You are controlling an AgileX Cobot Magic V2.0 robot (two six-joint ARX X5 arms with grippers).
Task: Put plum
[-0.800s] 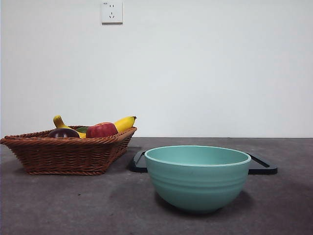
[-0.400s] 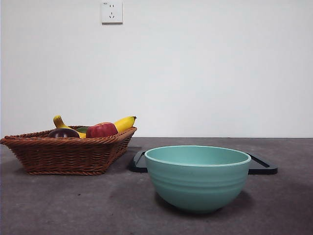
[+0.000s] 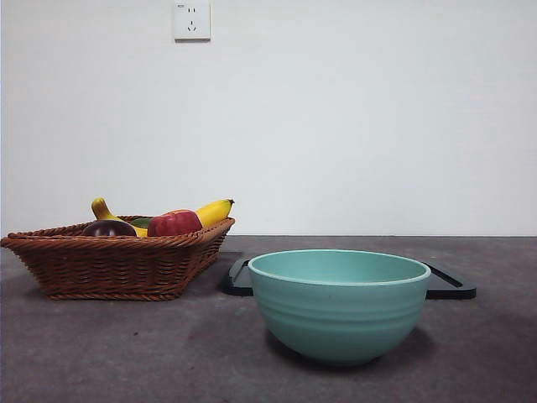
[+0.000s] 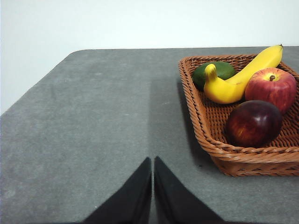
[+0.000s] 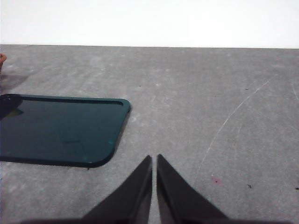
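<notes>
Plum (image 4: 253,123) in wicker basket (image 4: 219,150)

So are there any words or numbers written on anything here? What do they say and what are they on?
No words or numbers can be read.
Wall socket: a tiny dark mark at its top corner, too small to read.
Basket, fruit, bowl and tray: no writing shows.

Left gripper (image 4: 153,161), right gripper (image 5: 154,158), matte black tapered pointed jaws
</notes>
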